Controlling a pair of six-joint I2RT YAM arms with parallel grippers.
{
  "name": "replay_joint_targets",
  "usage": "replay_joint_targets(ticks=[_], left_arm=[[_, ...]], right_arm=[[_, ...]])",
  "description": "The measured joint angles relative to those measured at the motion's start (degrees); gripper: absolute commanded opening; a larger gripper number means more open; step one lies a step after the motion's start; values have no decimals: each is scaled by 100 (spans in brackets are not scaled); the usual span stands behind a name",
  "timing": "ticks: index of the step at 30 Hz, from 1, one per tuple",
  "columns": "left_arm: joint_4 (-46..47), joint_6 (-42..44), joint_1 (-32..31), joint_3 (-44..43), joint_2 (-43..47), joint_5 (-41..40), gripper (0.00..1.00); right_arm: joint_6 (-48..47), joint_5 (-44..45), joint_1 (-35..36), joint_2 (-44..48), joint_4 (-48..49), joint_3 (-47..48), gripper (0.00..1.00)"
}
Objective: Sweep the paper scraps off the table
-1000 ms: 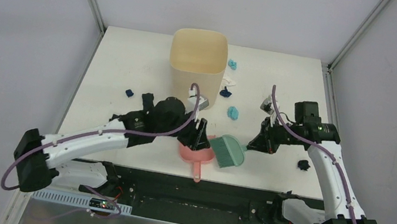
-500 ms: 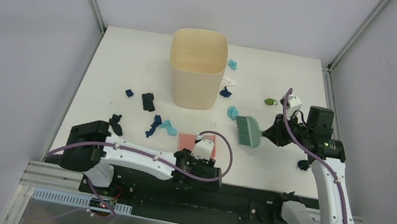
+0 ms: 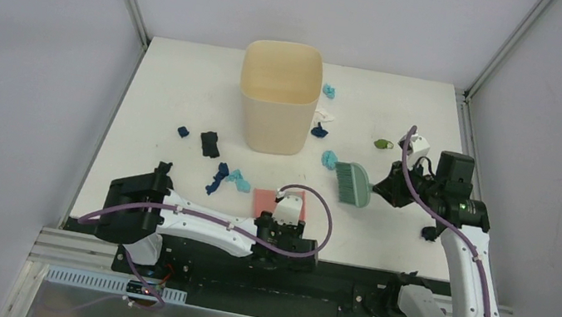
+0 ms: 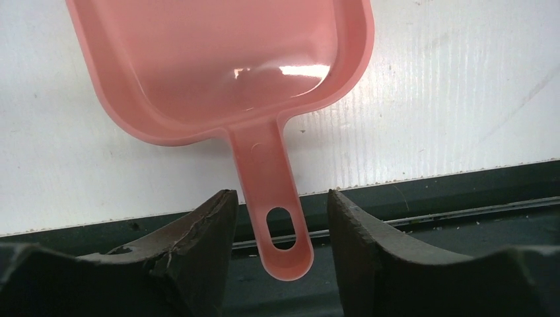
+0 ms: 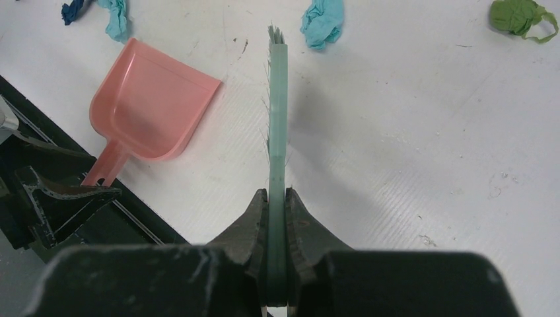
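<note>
Scraps (image 3: 237,178): strewn across surface (image 3: 179,84) around bin (image 3: 277,107); likely light, soft, so push with bristles, don't pinch
Left end effector (image 4: 280,198): open, straddling dustpan (image 4: 224,66) handle
Right end effector (image 5: 277,198): clamped on brush (image 5: 278,99)

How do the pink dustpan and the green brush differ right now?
The brush is clamped in the shut right gripper; the dustpan handle sits ungripped inside the open left gripper. The dustpan is pink, the brush green. The dustpan lies flat on the table; the brush is held. Shared: a gripper at each handle.
</note>
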State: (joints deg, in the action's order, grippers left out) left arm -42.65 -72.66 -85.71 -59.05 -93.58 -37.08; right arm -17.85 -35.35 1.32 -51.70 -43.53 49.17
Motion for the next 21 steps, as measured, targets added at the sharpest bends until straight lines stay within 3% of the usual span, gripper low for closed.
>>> replay_joint_targets(ticks=[9,15,21], left_arm=[[289,365,66,50,-11,61,23],[107,1014,28,50,68,-74,17],[-166,2538,15,-94,455,-70,15]], right_arm=[[103,74,-79,0,2,0,0],[409,378,-87,-210,-90,398,0],[-166,575,72,-1480,2,2020,0]])
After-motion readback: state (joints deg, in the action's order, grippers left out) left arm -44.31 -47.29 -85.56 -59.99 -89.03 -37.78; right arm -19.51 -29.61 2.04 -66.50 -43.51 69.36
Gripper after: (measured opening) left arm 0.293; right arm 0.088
